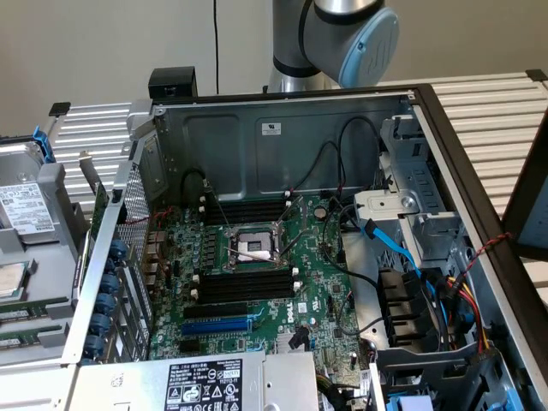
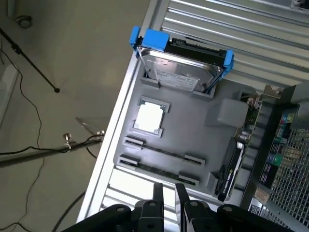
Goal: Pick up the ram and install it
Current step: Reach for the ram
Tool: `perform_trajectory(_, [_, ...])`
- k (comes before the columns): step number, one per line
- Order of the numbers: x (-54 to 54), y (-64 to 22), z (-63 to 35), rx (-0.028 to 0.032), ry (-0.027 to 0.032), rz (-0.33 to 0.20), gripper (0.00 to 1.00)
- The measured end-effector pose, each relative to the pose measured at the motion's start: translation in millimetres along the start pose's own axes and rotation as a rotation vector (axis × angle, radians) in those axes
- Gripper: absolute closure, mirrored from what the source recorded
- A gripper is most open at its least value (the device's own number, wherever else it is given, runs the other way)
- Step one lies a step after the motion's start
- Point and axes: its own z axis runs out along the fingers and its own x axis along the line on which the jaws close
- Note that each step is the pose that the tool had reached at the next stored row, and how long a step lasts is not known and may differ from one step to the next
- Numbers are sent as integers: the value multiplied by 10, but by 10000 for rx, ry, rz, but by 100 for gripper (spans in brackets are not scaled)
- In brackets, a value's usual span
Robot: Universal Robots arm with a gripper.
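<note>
Two ram sticks lie side by side in holders on a grey tray (image 2: 212,145): one ram stick (image 2: 161,151) farther from me and a second ram stick (image 2: 157,170) nearer my fingers. Both are long, thin and dark. My gripper (image 2: 169,187) hovers above the tray's near edge, just short of the nearer stick. Its two dark fingers (image 2: 158,191) stand a little apart, open, with nothing between them. In the exterior view the long black memory slots (image 1: 244,287) flank the processor socket (image 1: 253,248) on the motherboard.
On the tray sit a hard drive (image 2: 181,72) in a blue bracket, a square processor chip (image 2: 150,117) and an edge-on card (image 2: 236,159). The open computer case (image 1: 282,137) has loose cables, a blue expansion slot (image 1: 218,325) and a power supply (image 1: 205,381). The arm (image 1: 342,34) rises behind the case.
</note>
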Motion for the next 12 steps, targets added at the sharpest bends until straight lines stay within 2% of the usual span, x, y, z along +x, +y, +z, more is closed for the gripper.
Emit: perform_trajectory(12, [0,0,0,170,124,-2175,76])
